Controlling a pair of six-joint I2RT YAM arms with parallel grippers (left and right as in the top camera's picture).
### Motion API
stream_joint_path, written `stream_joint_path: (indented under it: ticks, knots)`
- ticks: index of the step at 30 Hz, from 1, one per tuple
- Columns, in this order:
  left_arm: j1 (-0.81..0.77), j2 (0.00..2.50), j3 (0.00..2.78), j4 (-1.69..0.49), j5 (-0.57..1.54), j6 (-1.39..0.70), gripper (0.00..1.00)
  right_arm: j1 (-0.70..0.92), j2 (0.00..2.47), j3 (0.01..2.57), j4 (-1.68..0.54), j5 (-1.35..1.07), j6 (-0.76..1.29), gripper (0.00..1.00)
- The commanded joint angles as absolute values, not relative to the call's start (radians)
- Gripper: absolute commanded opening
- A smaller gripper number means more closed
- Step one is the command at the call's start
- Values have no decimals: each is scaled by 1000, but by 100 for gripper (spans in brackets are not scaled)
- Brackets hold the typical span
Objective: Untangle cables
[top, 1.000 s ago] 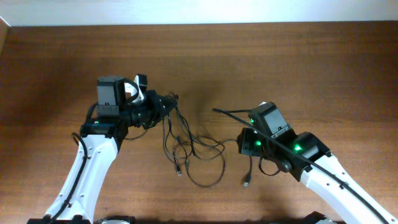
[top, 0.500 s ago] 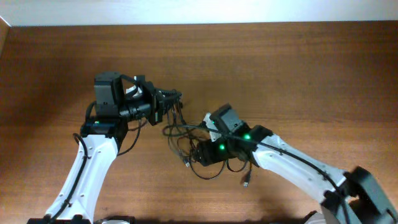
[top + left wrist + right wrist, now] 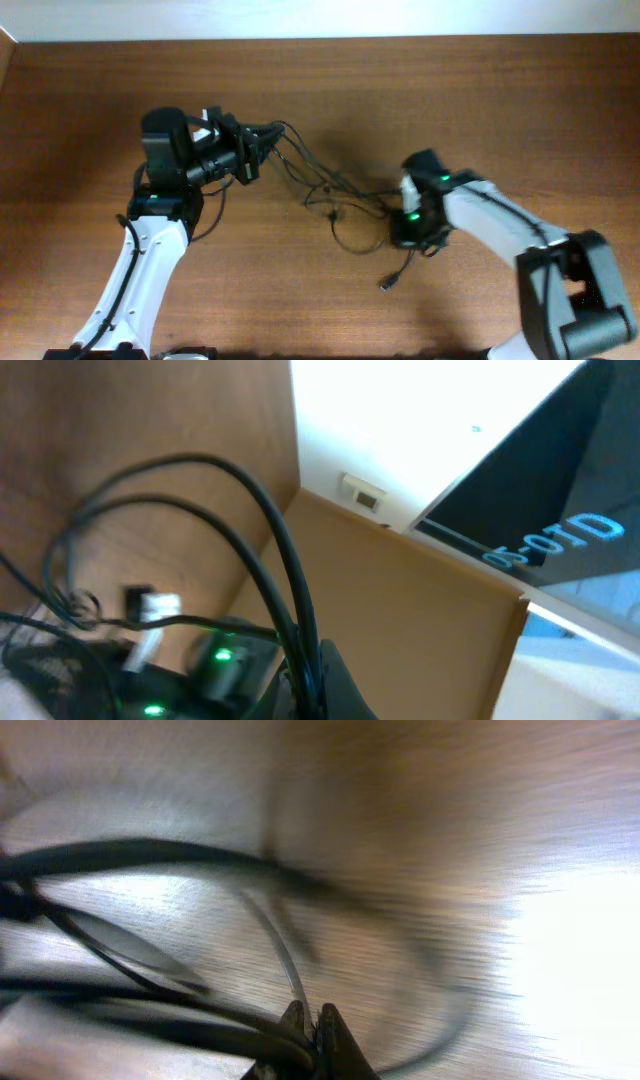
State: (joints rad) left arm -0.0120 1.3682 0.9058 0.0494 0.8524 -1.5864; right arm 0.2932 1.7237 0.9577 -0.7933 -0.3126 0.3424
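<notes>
Left pincer (image 3: pixel 263 152) and right pincer (image 3: pixel 402 237) each clench the cables (image 3: pixel 333 194); the lettering (image 3: pixel 550 540) is unreadable.

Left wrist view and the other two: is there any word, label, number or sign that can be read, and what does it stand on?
"0-0TD", roughly: tilted pale blue characters on the dark panel in the left wrist view, too blurred to be sure of.
Small pale plate on the wall below the white area: too small to show any marking.
Overhead and right wrist views: no text.
</notes>
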Motion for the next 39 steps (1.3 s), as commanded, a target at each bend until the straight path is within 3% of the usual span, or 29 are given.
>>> stream_joint_path:
  ticks: [1, 5, 10, 11, 13, 14, 16, 17, 18, 19, 21, 22, 26, 29, 32, 35, 39]
  knots:
    - [62, 1359, 917, 96, 815, -1052, 2, 99, 1662, 949, -816, -376, 200, 4]
    - [3, 1359, 917, -109, 811, -512, 0, -37, 1514, 949, -811, -875, -94, 4]
    - [-165, 1360, 917, -327, 459, -453, 0, -47, 1396, 949, -690, -1177, -144, 4]
    - [-195, 1360, 917, -364, 355, -453, 0, -48, 1386, 949, -642, -1145, -111, 4]
    - [-241, 1359, 917, -514, -128, -454, 0, -49, 1384, 956, -617, -681, 47, 4]
    - [-226, 1359, 917, -521, -209, -454, 0, -49, 1384, 967, -632, -548, 73, 4]
    - [-177, 1343, 933, -492, -93, -452, 0, -48, 1384, 1031, -701, -365, 87, 4]
    - [-167, 1330, 939, -451, 54, -372, 0, -48, 1384, 1056, -728, -352, 87, 4]
    - [-164, 1305, 939, -351, 346, -162, 0, -48, 1384, 1078, -759, -356, 87, 7]
    - [-164, 1292, 939, -321, 440, -136, 0, -46, 1384, 1086, -784, -389, 87, 12]
    - [-164, 1284, 939, -316, 509, -136, 0, -46, 1384, 1102, -857, -438, 87, 51]
    - [-164, 1284, 939, -310, 543, -136, 0, -46, 1384, 1107, -893, -481, 87, 85]
    - [-165, 1284, 939, -311, 679, -83, 0, -44, 1386, 1107, -844, -1116, 85, 89]
    - [-165, 1284, 939, -311, 764, -56, 0, 34, 1402, 1105, -773, -1114, 215, 89]
    - [-162, 1284, 939, -281, 759, -234, 0, 279, 1406, 1100, -766, -799, -193, 97]
    - [-112, 1284, 939, -254, 760, -592, 0, 406, 1430, 1100, -693, -792, -293, 99]
    - [-88, 1284, 939, -255, 795, -831, 0, 507, 1523, 1100, -610, -776, -457, 99]
